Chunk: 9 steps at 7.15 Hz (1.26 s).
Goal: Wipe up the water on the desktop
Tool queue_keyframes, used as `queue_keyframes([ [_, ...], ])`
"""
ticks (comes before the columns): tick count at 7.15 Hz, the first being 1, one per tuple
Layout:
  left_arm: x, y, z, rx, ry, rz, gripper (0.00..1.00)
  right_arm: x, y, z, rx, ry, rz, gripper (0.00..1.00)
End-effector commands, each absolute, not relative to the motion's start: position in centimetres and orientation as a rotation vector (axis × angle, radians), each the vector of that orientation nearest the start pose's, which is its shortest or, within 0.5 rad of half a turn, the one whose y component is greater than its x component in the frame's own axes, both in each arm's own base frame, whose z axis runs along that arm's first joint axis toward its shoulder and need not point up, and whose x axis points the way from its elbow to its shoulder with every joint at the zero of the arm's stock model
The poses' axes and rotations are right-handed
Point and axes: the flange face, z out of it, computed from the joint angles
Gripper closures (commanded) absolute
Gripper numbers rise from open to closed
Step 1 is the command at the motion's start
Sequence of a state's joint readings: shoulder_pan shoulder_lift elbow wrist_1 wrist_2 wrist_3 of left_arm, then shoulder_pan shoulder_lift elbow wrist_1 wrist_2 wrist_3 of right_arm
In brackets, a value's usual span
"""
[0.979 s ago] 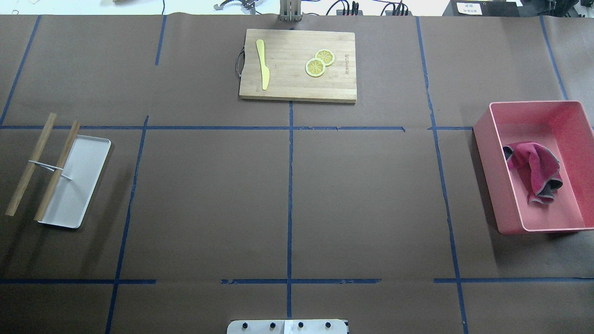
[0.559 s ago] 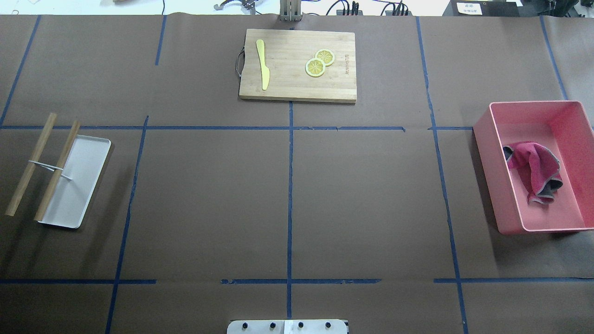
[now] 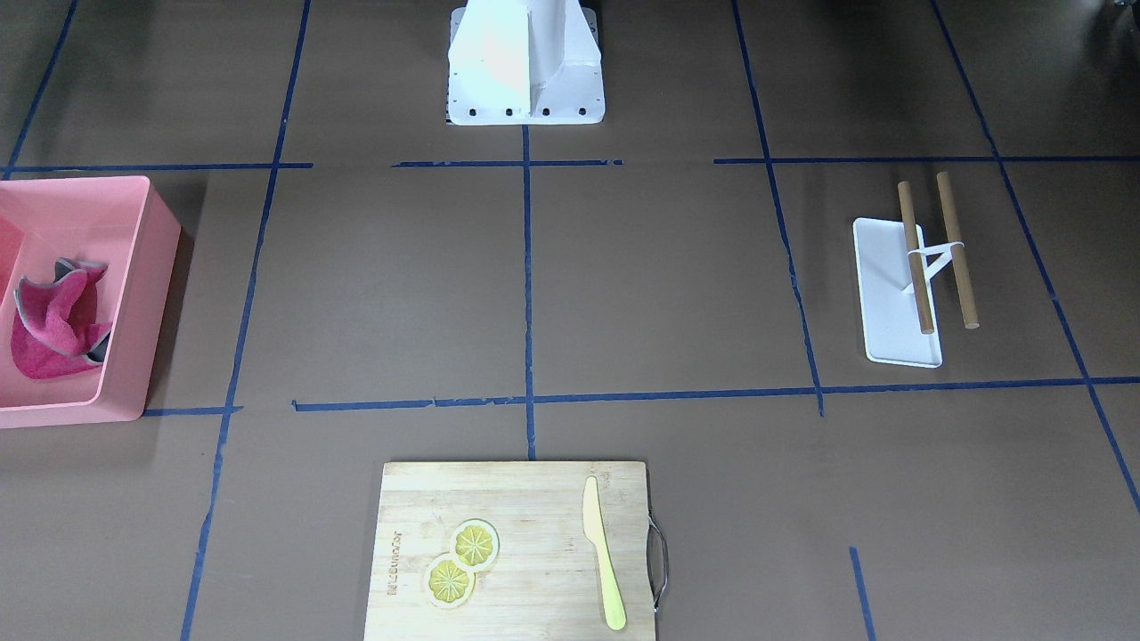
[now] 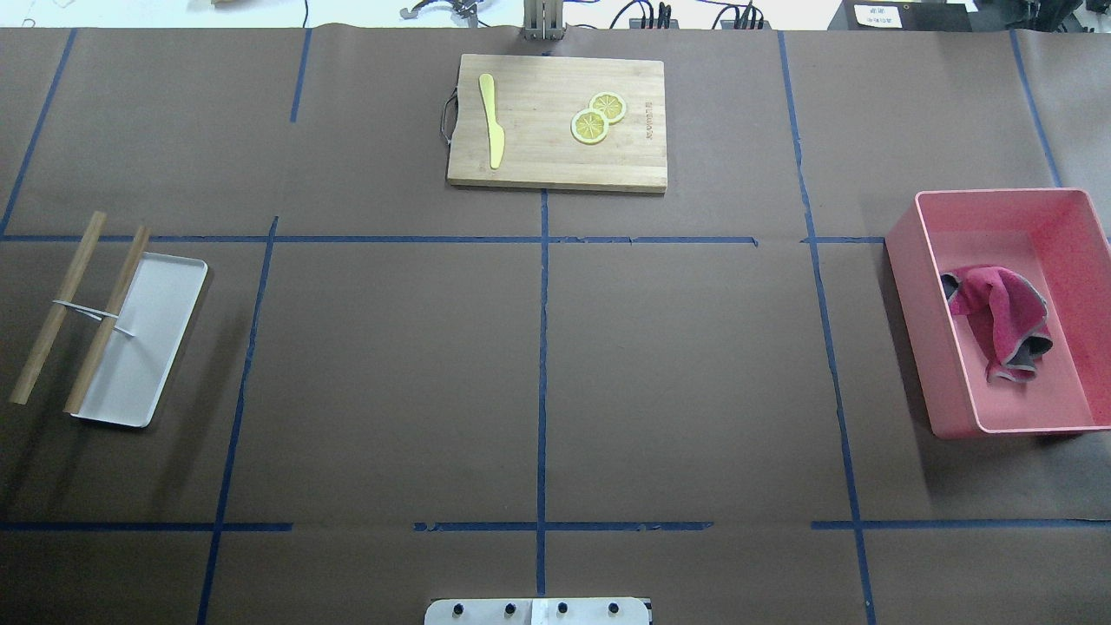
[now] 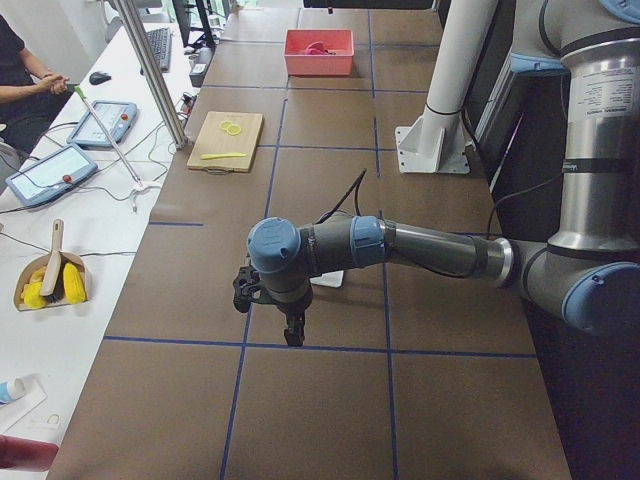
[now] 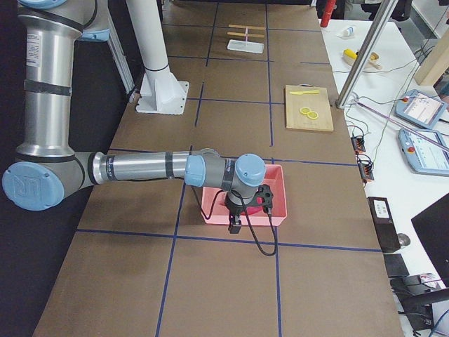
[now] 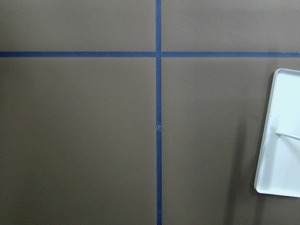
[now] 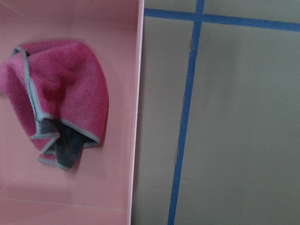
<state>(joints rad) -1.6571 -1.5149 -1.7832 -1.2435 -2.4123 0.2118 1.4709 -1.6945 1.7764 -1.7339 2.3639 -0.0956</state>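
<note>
Now | right gripper (image 6: 235,223) hangs over pink bin (image 4: 933,347) rim, open | cloth (image 4: 998,312) crumpled inside, just inward | left gripper (image 5: 292,332) far off, likewise open | desktop (image 4: 391,373) shows no visible water

A white table (image 5: 40,345) is running along the operators' side, carrying two pendants (image 5: 45,172), a keyboard (image 5: 160,45) and a mouse (image 5: 98,77). A metal pole (image 5: 152,72) is rising slantwise from its edge. Cables (image 4: 661,14) are trailing over it. Even light is casting soft shadows
</note>
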Motion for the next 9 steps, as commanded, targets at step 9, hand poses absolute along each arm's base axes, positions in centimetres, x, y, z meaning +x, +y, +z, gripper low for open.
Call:
queue_keyframes([
  [9, -10.3, -45.3, 60.4, 0.01, 0.735, 0.091, 0.0, 2.7, -44.5, 61.4, -0.028, -0.793, -0.155, 0.0],
])
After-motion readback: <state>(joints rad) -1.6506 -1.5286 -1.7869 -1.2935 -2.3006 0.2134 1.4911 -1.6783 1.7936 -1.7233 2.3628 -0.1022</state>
